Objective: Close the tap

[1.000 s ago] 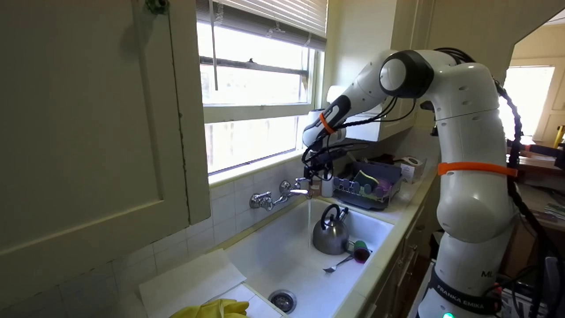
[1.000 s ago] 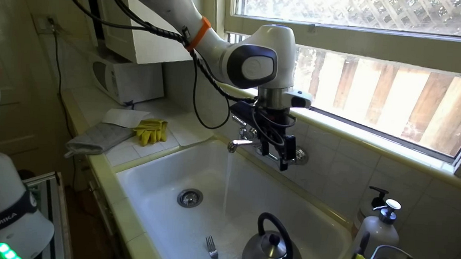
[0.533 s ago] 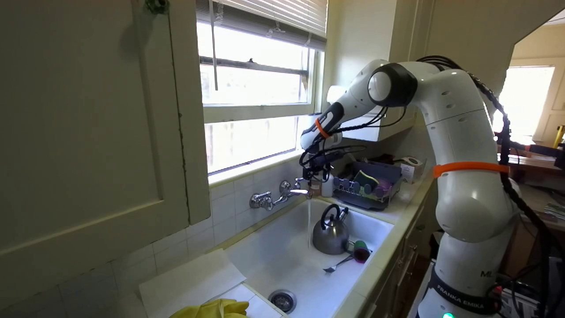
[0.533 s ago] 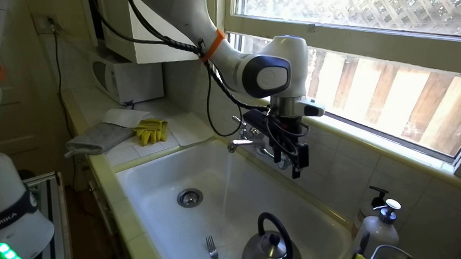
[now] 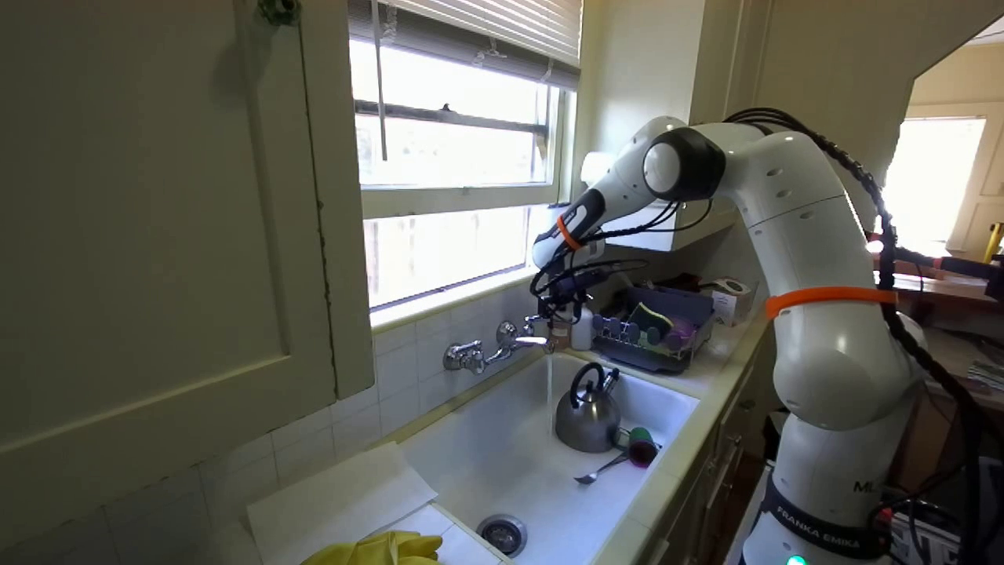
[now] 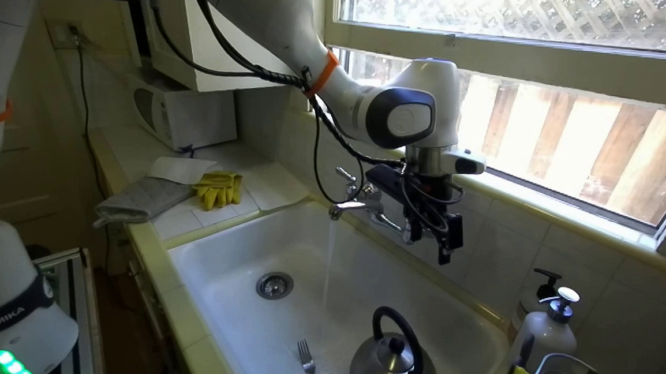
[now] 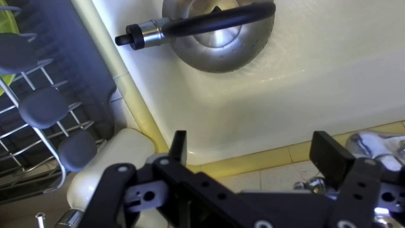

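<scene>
- Left, at the back edge of the bench (image 5: 673, 471): tap (image 5: 510, 340), fixed to the tiled wall above the sink (image 5: 478, 443). Hard chromed metal, smooth, shiny, with a short tubular spout (image 5: 535, 342). Likely rigid and far from fragile, slippery if wet; no weight to lift, perhaps only some stiffness to turn against.
- On the tap's left side: slim chrome handle (image 6: 346, 174); on the right side: second handle (image 7: 316, 184). Likely best taken at the outer end, for leverage, with gentle force; better not to pull on the spout. Cannot tell which handle to turn.
- Just right, below the spout: thin, clear stream of water (image 5: 550, 396); closing not yet done, by that sign.
- Next, above the back edge, toward the far right corner: gripper (image 7: 253, 146), flat black fingers (image 7: 330, 158) spread wide apart, nothing held between. Near the tap; cannot tell whether touching.
- Further along that edge: white soap bottle (image 5: 582, 331), rounded and smooth.
- Then, inside the glossy white sink: round kettle (image 5: 588, 424), satiny grey metal, drops on the shoulder, arched black handle, apparently plastic.
- Toward the front edge: slender metal fork (image 5: 602, 469) and, apparently, a cup (image 5: 642, 443), green and dark red, material unclear.
- Last, on the bench right of the sink: dish rack (image 5: 651, 359), shiny looped wire, rounded grey pads, dark tray.
</scene>
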Controlling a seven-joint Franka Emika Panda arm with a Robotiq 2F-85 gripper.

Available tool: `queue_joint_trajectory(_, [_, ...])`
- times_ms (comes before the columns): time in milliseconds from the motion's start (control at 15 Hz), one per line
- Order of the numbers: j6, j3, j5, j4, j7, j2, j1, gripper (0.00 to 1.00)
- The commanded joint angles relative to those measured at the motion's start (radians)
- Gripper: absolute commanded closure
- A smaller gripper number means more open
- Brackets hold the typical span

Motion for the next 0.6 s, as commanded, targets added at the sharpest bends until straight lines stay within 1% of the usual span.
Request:
queue_joint_trajectory(0, [0.007,0.021,0.04,0.088,-0.016,0.064,-0.022,0.0])
queue_joint_trajectory(267, [0.019,0.046,0.071,0.145,-0.051,0.093,-0.044,0.0])
queue_joint_trajectory(533, [0.021,0.084,0.129,0.179,-0.129,0.11,-0.075,0.0])
